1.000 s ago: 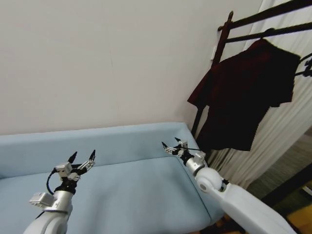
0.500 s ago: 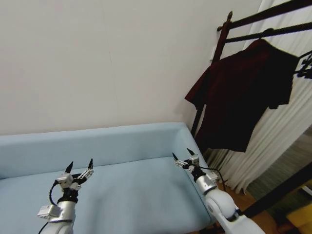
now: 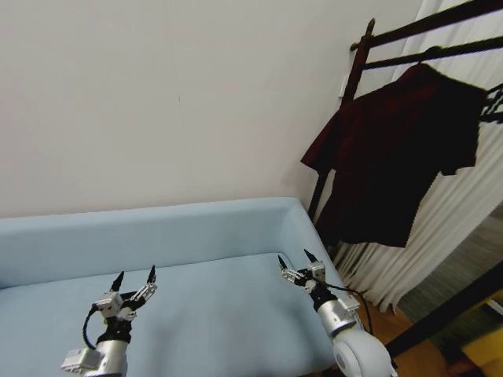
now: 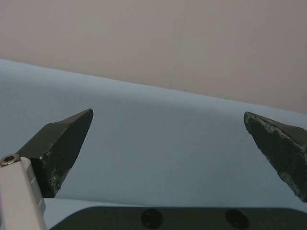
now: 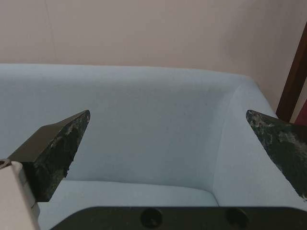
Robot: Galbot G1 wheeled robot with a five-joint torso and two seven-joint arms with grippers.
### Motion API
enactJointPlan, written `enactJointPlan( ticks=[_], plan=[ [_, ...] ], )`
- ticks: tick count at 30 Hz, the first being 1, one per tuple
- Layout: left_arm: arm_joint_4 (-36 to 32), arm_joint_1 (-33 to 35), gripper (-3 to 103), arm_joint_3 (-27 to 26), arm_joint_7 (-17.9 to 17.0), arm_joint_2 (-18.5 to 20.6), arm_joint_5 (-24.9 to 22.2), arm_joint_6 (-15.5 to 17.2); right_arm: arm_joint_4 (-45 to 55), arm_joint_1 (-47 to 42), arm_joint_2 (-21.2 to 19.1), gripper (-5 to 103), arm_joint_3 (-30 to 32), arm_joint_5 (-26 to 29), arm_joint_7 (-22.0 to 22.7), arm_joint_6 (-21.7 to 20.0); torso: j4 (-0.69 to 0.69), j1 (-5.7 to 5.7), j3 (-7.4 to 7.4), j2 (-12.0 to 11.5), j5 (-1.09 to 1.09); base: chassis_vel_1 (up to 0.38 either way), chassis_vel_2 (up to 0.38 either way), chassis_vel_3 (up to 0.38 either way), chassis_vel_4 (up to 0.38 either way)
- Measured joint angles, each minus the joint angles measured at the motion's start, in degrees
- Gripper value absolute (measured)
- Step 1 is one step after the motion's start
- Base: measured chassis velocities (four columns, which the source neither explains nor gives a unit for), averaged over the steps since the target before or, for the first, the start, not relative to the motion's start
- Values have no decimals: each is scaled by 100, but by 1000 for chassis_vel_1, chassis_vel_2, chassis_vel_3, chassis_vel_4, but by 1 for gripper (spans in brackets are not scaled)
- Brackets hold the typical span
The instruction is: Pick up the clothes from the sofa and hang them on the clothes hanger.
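Dark red shirt (image 3: 393,157) hangs on the rack (image 3: 357,71), above-right of the right tool (image 3: 295,259). It and the left tool (image 3: 135,275) gape wide, empty.

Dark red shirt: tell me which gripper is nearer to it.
Right. The right gripper is at the end of the sofa, below the dark red shirt; the left gripper is far across the seat.

Head view looks down from behind the left hand (image 3: 135,273) and right hand (image 3: 295,258) toward the sofa (image 3: 204,236); each wrist view peers from just behind its own hand at the same sofa back
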Motion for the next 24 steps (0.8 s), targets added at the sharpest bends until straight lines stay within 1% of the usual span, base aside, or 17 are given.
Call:
enactJointPlan(
  ticks=[2,3,4,6,9,11,13,18,21,24],
  plan=[
    [-72,76,100,27,-110,224,-179,129,-40,40,-154,100,45,314,3,-66,0,0,0,0,0,0,0,0,0],
    [-99,91,100,25,-160,305,-240,187,-42,45,-185,100,58,416,3,-91,0,0,0,0,0,0,0,0,0],
    [-99,91,100,25,-160,305,-240,187,-42,45,-185,100,58,416,3,-91,0,0,0,0,0,0,0,0,0],
    [-188,108,100,-24,-289,514,-414,353,-26,44,-239,100,93,689,32,-187,-1,0,0,0,0,0,0,0,0],
    [-221,101,100,-56,-352,677,-499,430,-7,43,-247,100,133,755,79,-222,0,0,0,-1,0,0,0,0,0],
    [-186,44,100,-59,-365,778,-442,401,46,33,-245,100,161,755,119,-234,-1,0,0,0,0,0,0,0,0],
    [-168,11,100,-58,-373,800,-419,382,91,23,-242,100,164,755,147,-247,-1,0,0,-1,-1,0,0,0,0],
    [-150,-55,100,-21,-519,828,-272,378,232,-8,-233,100,120,728,241,-301,-1,1,0,-1,-1,0,0,0,0],
    [-97,-75,100,-8,-601,846,61,322,242,-9,-215,100,69,670,279,-303,0,1,0,-1,-1,0,0,0,0],
    [-88,-82,100,-6,-622,849,134,305,235,-9,-206,100,49,627,292,-303,0,1,0,-1,0,0,0,0,0]
  ],
)
